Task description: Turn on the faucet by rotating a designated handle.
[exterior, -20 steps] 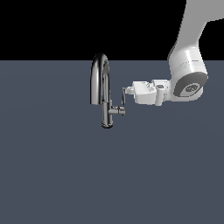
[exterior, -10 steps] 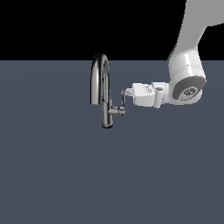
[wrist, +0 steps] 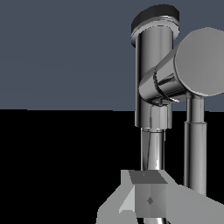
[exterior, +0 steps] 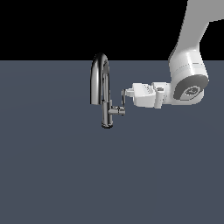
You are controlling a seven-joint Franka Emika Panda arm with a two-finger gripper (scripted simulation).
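You see the faucet (exterior: 101,89) standing upright on the grey worktop (exterior: 65,175), its handle (exterior: 122,101) sticking out from the post toward the arm. Your gripper (exterior: 125,92) lies level against the handle's upper end; you cannot tell whether it is open or closed.

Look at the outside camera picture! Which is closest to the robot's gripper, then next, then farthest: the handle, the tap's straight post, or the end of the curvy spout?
Measured from the gripper:
1. The handle, right at the fingertips, on the side of the faucet toward the exterior view's right.
2. The post, just past the handle, in the middle.
3. The spout's end, farthest, on the exterior view's left.
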